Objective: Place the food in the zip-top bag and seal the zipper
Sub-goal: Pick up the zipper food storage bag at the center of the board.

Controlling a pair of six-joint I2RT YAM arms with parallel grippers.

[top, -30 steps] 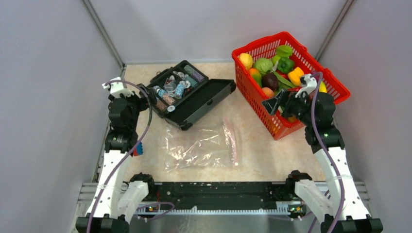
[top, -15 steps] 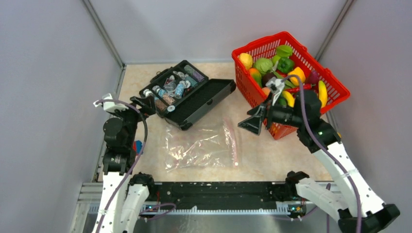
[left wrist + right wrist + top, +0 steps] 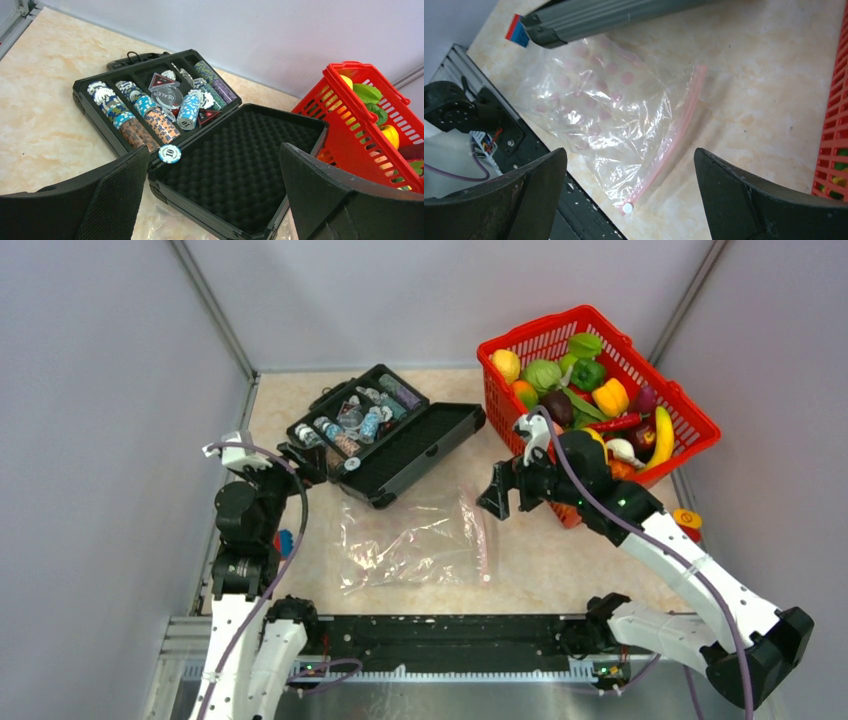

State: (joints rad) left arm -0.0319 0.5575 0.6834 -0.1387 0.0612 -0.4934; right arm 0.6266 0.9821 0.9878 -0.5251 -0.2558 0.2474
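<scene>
Currently the right claw [image 3: 497, 498], spread wide, hangs mid-frame beside the zipper [image 3: 481, 540] of the zip-top bag [image 3: 405, 540] flat on the table [image 3: 560, 560], arm stretched in from lower right. The left claw [image 3: 295, 455], also spread, faces the black case [image 3: 420, 445], arm folded at left.

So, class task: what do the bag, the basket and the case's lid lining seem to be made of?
Bag: thin clear plastic film, glossy, crinkled with glints.
Basket: rigid red plastic, probably moulded, with lattice walls.
Lid lining: apparently black foam, matte, with egg-crate bumps.
</scene>
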